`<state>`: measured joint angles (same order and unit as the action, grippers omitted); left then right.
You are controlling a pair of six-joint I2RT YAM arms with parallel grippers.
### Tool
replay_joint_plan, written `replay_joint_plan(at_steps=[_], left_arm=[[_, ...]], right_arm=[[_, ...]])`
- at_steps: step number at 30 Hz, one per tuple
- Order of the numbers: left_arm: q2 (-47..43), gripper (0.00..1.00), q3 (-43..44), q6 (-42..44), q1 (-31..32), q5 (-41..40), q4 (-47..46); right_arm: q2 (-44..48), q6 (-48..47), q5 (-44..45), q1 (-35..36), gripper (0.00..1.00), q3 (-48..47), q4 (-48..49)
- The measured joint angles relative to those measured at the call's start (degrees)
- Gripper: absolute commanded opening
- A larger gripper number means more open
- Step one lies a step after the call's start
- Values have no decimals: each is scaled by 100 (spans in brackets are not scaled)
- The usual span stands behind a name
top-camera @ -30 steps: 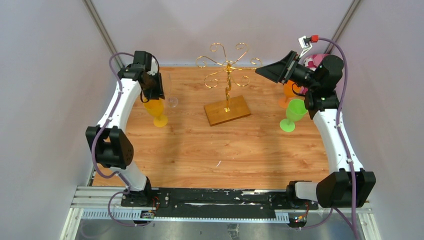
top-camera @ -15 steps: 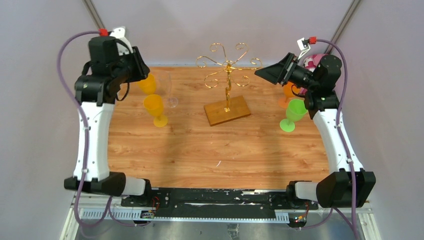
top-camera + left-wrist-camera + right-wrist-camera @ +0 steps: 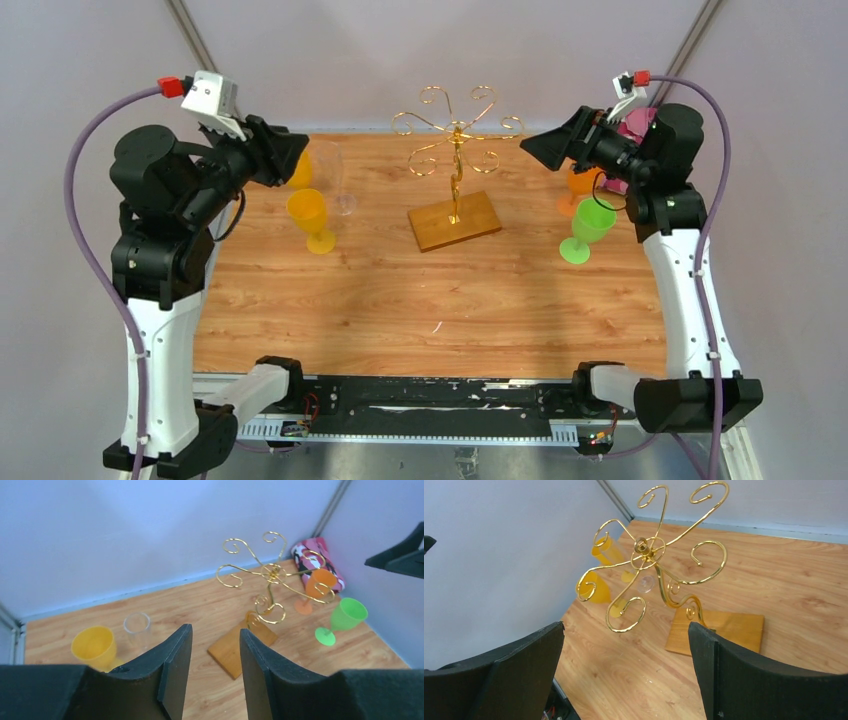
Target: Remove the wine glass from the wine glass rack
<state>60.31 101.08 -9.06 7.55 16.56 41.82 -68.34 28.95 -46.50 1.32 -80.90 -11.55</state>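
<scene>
We see the wine glass rack [image 3: 456, 185] standing upright toward the far middle of the table [image 3: 400, 300], its gold stem rising from the flat wooden base. The clear wine glass [image 3: 333, 172] is off the rack. It stands upright on the wood to the left of the rack, apart from the curled arms, and through its bowl we see only the table.

Just left of it stand the near yellow goblet [image 3: 310, 215] and the far yellow goblet [image 3: 299, 174], the far one partly hidden behind the left gripper [image 3: 298, 150]. From the left wrist, the one yellow bowl in view faces up and shows only its own yellow inside.

On the right, the orange goblet [image 3: 580, 183] and the green goblet [image 3: 592, 220] stand upright close together, the green one nearer. The green bowl shows only its own colour within. A pink patterned bundle [image 3: 320, 560] lies in the far right corner, behind the orange goblet.

The left gripper hangs above the far left of the table, its fingers [image 3: 175, 665] parted by a narrow gap and holding nothing. The right gripper [image 3: 532, 146] hangs high to the right of the rack and points toward it. Its fingers [image 3: 524, 670] are spread wide and hold nothing, and the rack's curls are well apart from them.
</scene>
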Motion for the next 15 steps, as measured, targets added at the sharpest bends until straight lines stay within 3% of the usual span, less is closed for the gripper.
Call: replay_joint_plan(at_steps=[9,15], left_arm=[[352,49,-319,151,470,1185,-769],[713,49,-647,437,1447,804,-918]], right_arm=[[129,-1078,1213,199,99,-546,-1228],[122,-1790,2702,1014,99,-1051,-1952]])
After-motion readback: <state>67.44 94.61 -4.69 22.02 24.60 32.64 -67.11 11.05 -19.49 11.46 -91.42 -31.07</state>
